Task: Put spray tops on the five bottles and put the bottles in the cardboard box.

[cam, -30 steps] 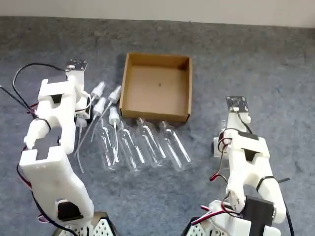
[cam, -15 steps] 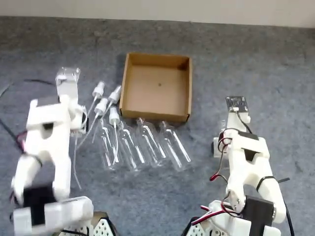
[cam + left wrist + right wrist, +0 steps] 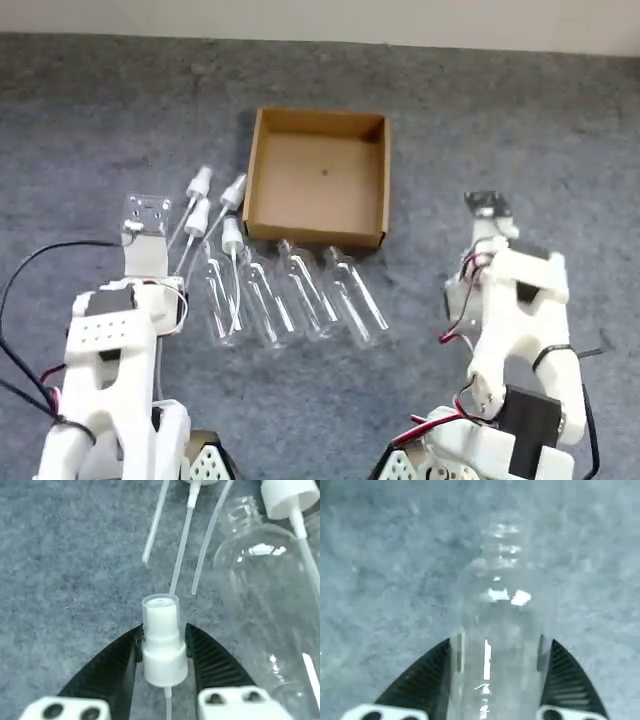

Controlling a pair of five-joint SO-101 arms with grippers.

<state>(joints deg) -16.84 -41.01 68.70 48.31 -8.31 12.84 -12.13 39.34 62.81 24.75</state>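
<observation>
Spray top point(image 3: 164, 652) clamped lengthwise in left gripper point(image 3: 163, 629), nozzle end pointing out past the jaws; right gripper point(image 3: 500, 642) is open around clear bottle point(image 3: 502, 580).

clear bottles point(image 3: 300, 295) and white spray tops point(image 3: 200, 181) lie beside the open cardboard box point(image 3: 318, 185)

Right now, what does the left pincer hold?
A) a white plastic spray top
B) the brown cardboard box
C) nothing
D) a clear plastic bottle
A: the left pincer is shut on the white plastic spray top; the clear plastic bottle sits in the open right pincer.
</observation>
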